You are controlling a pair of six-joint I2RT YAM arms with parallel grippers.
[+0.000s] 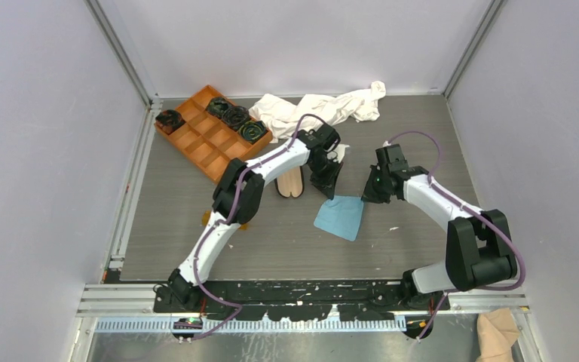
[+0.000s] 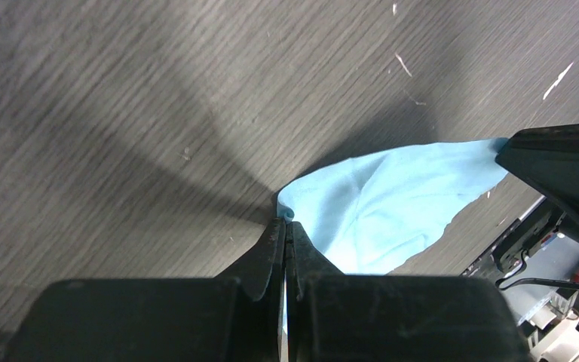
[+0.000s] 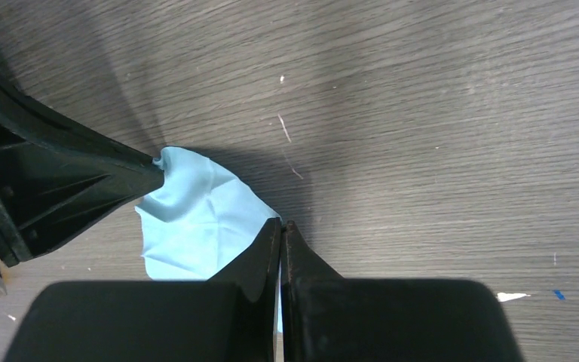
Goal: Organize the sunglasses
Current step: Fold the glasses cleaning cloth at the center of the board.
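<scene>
A light blue cloth (image 1: 339, 219) is held at two neighbouring corners, the rest sagging toward the table. My left gripper (image 1: 327, 190) is shut on its left corner, with cloth (image 2: 392, 211) pinched at the tips (image 2: 285, 220). My right gripper (image 1: 365, 197) is shut on the right corner, the cloth (image 3: 196, 219) spreading left of its tips (image 3: 281, 223). A black case with beige lining (image 1: 290, 183) lies open just left of the left gripper. A bit of amber (image 1: 206, 219) beside the left arm looks like the sunglasses, mostly hidden by the arm.
An orange divided tray (image 1: 200, 139) with dark items in its far compartments sits at the back left. A crumpled white cloth (image 1: 320, 105) lies along the back edge. Grey walls close in both sides.
</scene>
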